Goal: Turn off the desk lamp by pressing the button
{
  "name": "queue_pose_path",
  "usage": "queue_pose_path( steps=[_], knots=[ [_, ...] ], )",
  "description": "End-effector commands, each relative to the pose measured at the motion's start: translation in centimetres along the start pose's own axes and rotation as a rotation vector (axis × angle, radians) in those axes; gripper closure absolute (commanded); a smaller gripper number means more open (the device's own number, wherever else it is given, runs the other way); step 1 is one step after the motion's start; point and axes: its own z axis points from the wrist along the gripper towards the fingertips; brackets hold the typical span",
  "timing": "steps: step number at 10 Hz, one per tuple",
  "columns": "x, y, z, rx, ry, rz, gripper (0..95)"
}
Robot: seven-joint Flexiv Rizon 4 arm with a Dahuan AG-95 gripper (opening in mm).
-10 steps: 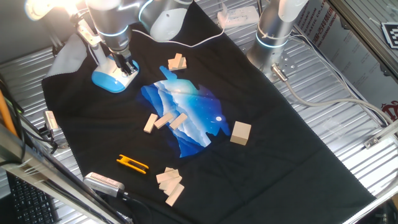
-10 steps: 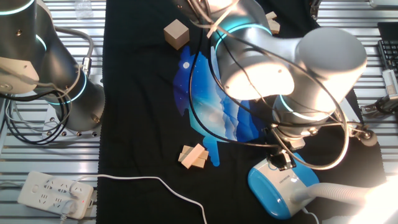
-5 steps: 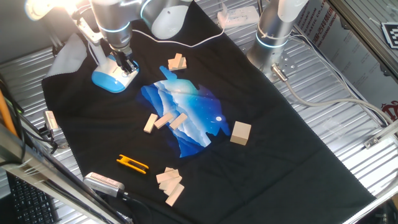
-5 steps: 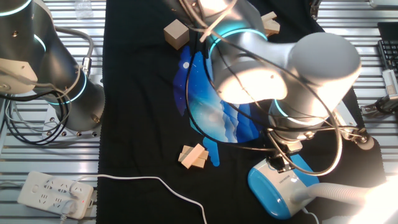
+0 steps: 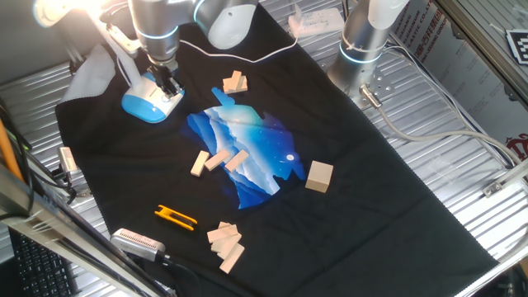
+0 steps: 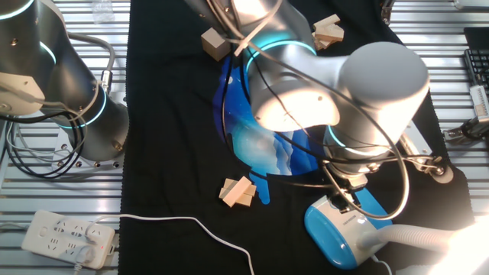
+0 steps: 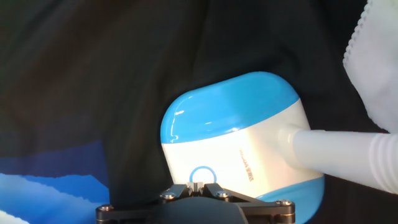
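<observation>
The desk lamp's light-blue base (image 5: pixel 145 106) stands at the back left of the black cloth. Its head (image 5: pixel 59 10) glows brightly at the top left. In the hand view the white top face (image 7: pixel 242 158) shows the button (image 7: pixel 202 175), a small white disc with a blue ring, and the neck (image 7: pixel 348 154) runs off to the right. My gripper (image 7: pixel 197 184) has its fingertips shut together, right at the button's near edge. It stands over the base in both fixed views (image 5: pixel 169 85) (image 6: pixel 341 203). Whether the tips touch the button I cannot tell.
Wooden blocks (image 5: pixel 235 82) (image 5: pixel 319 176) (image 5: pixel 217 160) (image 5: pixel 225 244) lie on the black cloth with its blue print (image 5: pixel 247 153). A yellow clip (image 5: pixel 175 217) and a brush (image 5: pixel 138 241) lie near the front. A second arm's base (image 5: pixel 361 49) stands at the back. A power strip (image 6: pixel 67 233) lies beside the cloth.
The arm's upper body has swung slightly while the gripper stays over the lamp base, shifting a little. The lamp head still glows.
</observation>
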Motion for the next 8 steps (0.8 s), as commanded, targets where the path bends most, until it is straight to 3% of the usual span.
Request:
queue_pose_path(
  steps=[1,8],
  knots=[
    [-0.24,-0.32,0.39,-0.003,0.0,-0.013,95.0],
    [-0.98,-0.77,0.79,-0.011,0.005,-0.026,95.0]
  ],
)
